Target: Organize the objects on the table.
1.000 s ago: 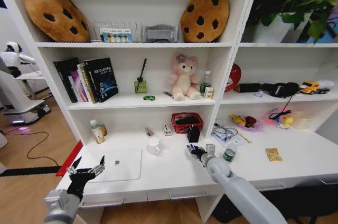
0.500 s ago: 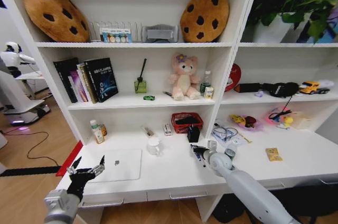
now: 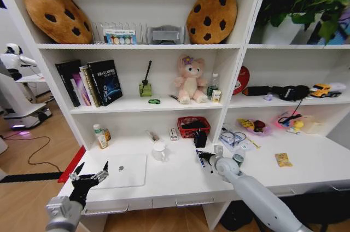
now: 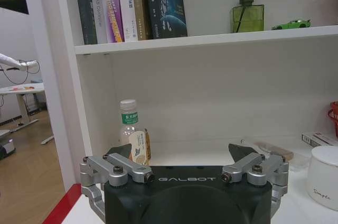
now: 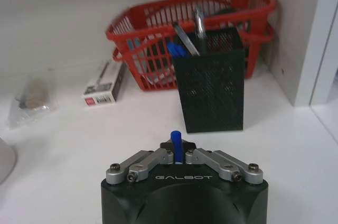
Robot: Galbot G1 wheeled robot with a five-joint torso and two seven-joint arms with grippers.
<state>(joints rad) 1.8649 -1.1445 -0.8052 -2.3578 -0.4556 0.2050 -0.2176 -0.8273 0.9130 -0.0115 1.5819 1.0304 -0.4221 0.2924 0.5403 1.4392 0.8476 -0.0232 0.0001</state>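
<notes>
At centre frame, the right gripper pinches a blue marker pen above the white counter, just before a black mesh pen holder; a red basket sits behind. At lower left, the left gripper hovers spread beside the silver laptop.

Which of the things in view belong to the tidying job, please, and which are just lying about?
Job:
right hand, shut on blue marker pen
black mesh pen holder
left hand, open, idle

Lying about:
laptop
green-labelled tin
yellow snack packet
pink teddy bear
cookie cushions
books
white mug
</notes>
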